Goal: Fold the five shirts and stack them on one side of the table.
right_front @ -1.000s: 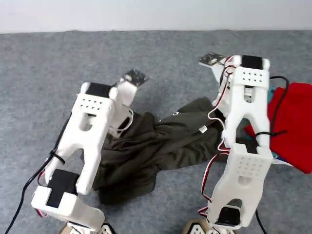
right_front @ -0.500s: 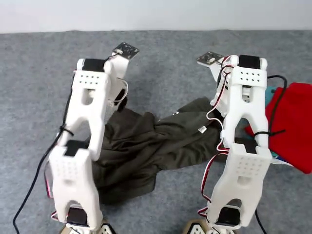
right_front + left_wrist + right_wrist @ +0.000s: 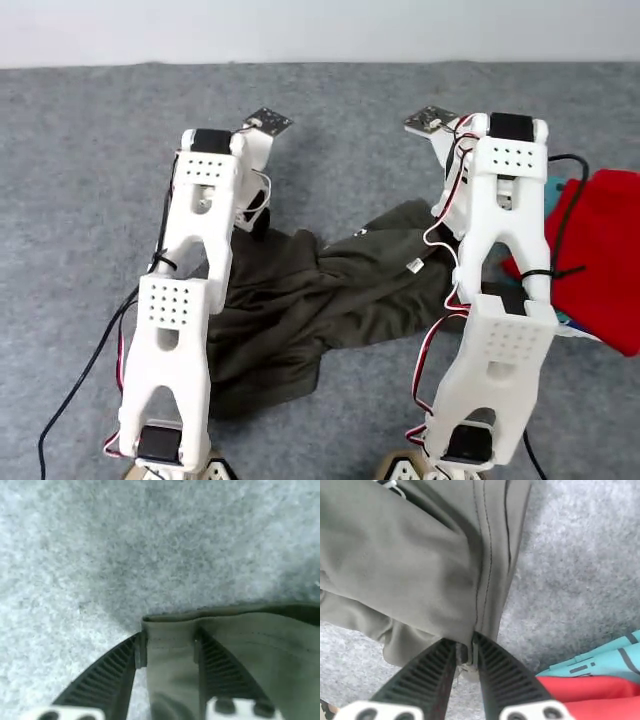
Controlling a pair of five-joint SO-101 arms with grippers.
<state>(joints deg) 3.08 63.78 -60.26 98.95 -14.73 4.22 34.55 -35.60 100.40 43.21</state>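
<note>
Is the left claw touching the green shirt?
Touching. In the left wrist view, the left gripper has the hem of the green shirt between both jaws.

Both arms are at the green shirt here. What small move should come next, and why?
The left gripper has jaws open around the hem and the right gripper has jaws shut on an edge of the crumpled olive-green cloth shirt, bunched between them. So probably shut the left jaws first, then draw the arms apart to stretch it flat.

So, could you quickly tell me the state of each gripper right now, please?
Left gripper: open around the green shirt's hem.
Right gripper: closed on the same shirt's edge.
</note>
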